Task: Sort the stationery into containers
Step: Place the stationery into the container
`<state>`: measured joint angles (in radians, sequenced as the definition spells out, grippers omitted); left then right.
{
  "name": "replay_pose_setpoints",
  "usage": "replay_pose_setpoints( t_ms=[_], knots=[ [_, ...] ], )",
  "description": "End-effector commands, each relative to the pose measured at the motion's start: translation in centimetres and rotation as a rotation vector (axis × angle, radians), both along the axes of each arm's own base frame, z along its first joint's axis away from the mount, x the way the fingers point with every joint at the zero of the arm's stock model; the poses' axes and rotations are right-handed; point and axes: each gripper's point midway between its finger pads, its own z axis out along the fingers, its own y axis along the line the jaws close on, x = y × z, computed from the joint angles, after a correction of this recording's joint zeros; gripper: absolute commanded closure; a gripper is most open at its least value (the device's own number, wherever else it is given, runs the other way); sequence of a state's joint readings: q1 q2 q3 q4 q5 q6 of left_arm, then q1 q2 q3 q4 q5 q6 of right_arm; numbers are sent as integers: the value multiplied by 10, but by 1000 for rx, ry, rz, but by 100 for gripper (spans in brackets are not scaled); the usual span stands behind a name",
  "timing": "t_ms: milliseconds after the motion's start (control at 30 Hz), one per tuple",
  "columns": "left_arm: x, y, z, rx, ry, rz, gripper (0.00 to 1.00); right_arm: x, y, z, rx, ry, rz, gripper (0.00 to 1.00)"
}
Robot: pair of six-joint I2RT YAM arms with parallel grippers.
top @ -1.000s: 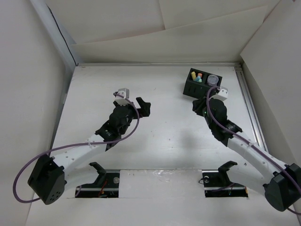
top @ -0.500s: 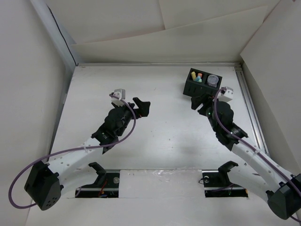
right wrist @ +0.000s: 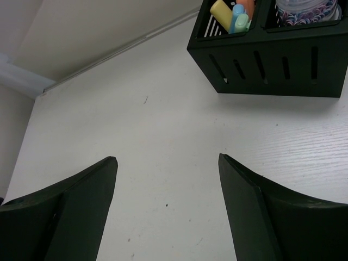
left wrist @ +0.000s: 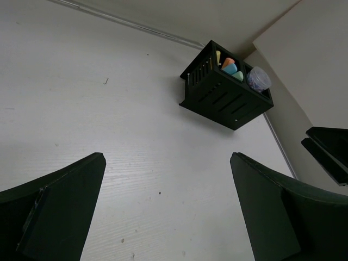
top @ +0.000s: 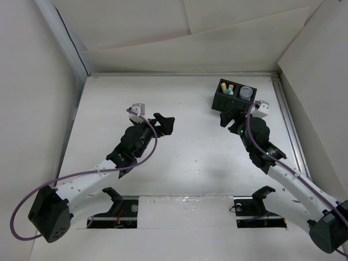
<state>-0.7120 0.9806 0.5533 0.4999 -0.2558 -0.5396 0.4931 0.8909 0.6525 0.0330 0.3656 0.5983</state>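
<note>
Both claws spread and empty; stationery in the box at the far right.
Over the middle of the white worktop point(top: 185, 109), the left arm's black two-finger claw point(left wrist: 167, 163) has its fingers wide apart, gripping nothing. The right arm's black claw point(right wrist: 166, 157), likewise spread, hangs just near of the small black slatted box point(top: 231, 103). Its left compartment holds the yellow marker stick point(right wrist: 222, 8), light blue marker stick point(right wrist: 237, 13), mint green marker stick point(right wrist: 243, 23) and orange marker stick point(right wrist: 249, 5); its right compartment holds a clear round tub of small colourful things.
</note>
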Motion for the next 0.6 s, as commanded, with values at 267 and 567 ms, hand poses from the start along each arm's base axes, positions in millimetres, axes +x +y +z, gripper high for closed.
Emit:
replay_pose_setpoints(
  t_ms=[267,567],
  knots=[
    [-2,-4,26,-8,-71,-30,0,5,9,9,5,-30,27,18],
    [-4,-10,23,-2,-76,-63,0,4,10,16,6,-47,37,14]
  ],
)
